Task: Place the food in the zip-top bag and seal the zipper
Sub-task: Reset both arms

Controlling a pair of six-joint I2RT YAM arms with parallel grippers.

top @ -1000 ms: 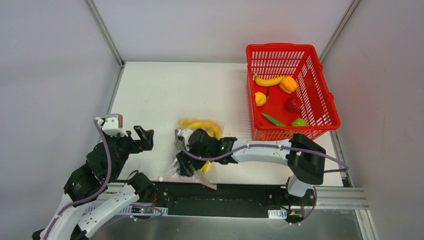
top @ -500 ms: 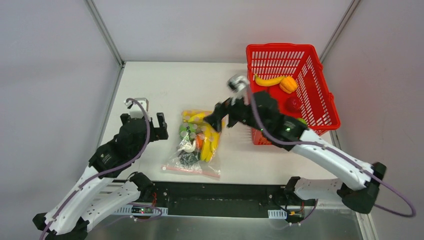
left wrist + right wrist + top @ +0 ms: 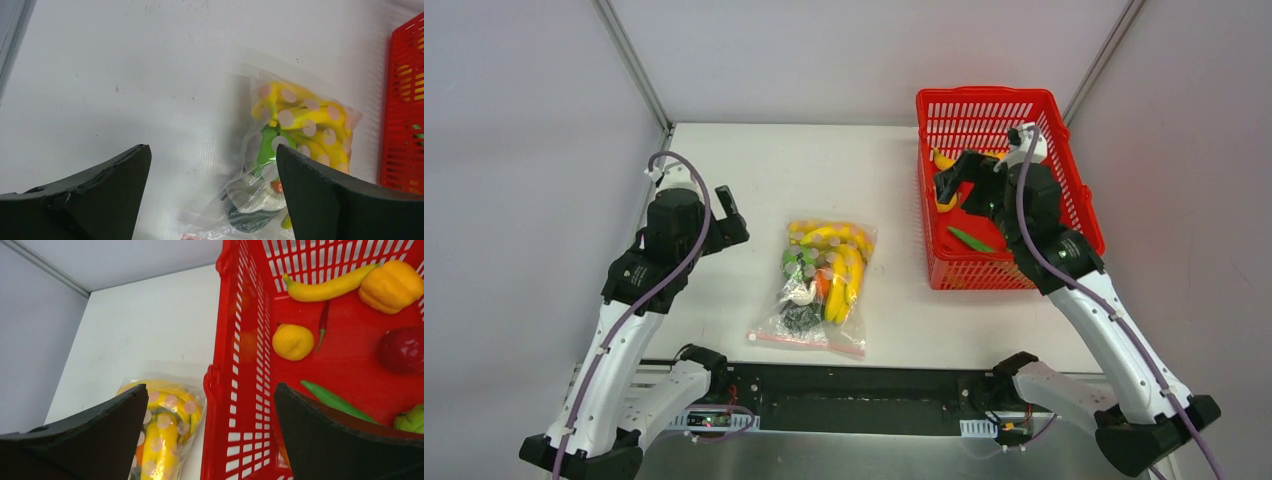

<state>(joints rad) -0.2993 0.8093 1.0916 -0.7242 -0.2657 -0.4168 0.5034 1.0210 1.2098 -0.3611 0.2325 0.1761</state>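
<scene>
The zip-top bag (image 3: pixel 822 290) lies flat in the middle of the table, free of both grippers. Inside it is food: yellow bananas (image 3: pixel 836 243), a green piece (image 3: pixel 796 262), something orange and dark bits. The zipper (image 3: pixel 808 341) is the pink-red strip along the bag's near edge. My left gripper (image 3: pixel 732 218) hangs open just left of the bag, and its wrist view shows the bag (image 3: pixel 300 130) ahead to the right of its open jaws (image 3: pixel 212 200). My right gripper (image 3: pixel 954 180) is open over the red basket, empty (image 3: pixel 210 440). The bag (image 3: pixel 165 410) shows there at lower left.
The red lattice basket (image 3: pixel 1074 225) stands at the back right. It holds a banana (image 3: pixel 327 286), an orange pepper (image 3: pixel 391 286), a yellow fruit (image 3: pixel 292 341), a red fruit (image 3: pixel 402 350), a green chili (image 3: pixel 335 401) and a green piece (image 3: pixel 412 421). Grey walls enclose the table.
The right gripper has let go of the bag, risen and swung right to hover over the basket. The left arm has moved farther up the table beside the bag. The bag now lies uncovered.
</scene>
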